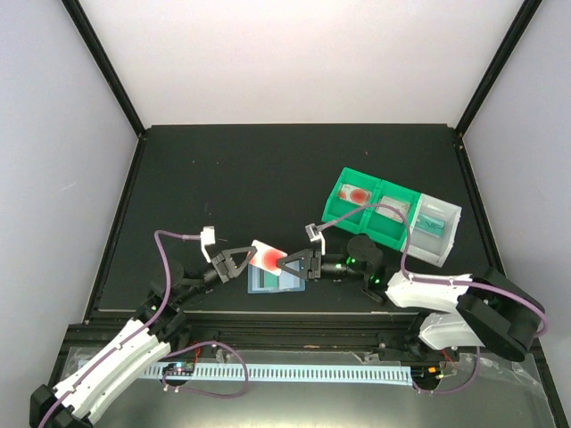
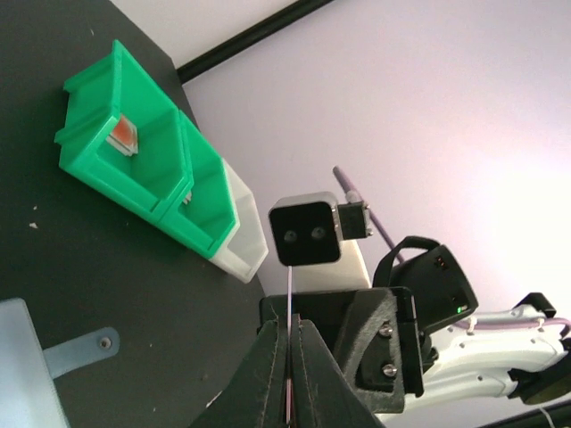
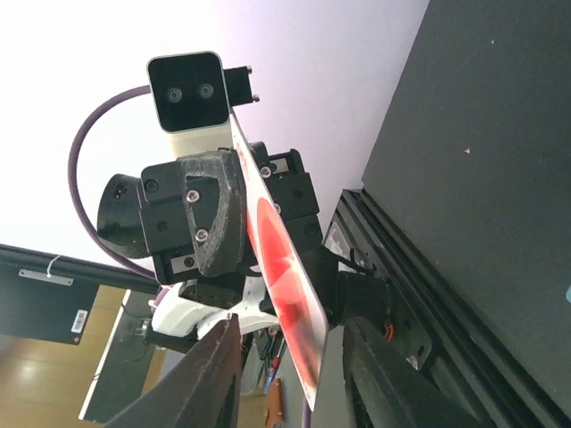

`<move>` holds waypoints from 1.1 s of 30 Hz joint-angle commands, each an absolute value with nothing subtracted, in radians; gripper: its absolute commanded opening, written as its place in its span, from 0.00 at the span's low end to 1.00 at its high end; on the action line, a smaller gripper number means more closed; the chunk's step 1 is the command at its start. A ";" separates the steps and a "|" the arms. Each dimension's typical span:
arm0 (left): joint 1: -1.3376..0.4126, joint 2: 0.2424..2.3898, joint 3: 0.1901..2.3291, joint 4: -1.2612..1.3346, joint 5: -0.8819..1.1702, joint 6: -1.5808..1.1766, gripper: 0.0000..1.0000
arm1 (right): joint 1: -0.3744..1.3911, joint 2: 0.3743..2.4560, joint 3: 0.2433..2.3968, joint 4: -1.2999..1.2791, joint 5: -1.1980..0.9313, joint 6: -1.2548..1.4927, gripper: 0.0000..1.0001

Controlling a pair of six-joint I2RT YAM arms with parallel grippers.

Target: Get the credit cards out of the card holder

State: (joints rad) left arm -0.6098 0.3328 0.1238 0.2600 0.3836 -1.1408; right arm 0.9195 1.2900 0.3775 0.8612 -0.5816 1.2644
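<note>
The left gripper (image 1: 243, 260) is closed on one end of the pink card (image 1: 266, 257) and holds it off the table. The blue holder (image 1: 272, 282) lies flat under the card. The right gripper (image 1: 284, 263) is half open, with one finger on each side of the card. Green bins (image 1: 366, 207) are far right.

The black desk (image 1: 268, 169) carries a light blue card holder (image 1: 266, 283) near its front edge, apparently lying open, and two green bins (image 1: 361, 214) beside a clear bin (image 1: 437, 230) at right.
</note>
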 commanded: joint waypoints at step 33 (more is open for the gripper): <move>-0.608 0.252 0.135 0.149 0.220 -1.132 0.65 | 0.937 1.282 0.406 0.810 -0.494 1.226 0.01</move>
State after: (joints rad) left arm -0.6098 0.2764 0.1078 0.2142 0.2371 -1.1599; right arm 0.9463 1.3582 0.3813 0.9947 -0.5304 1.3495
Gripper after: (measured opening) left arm 0.521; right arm 0.018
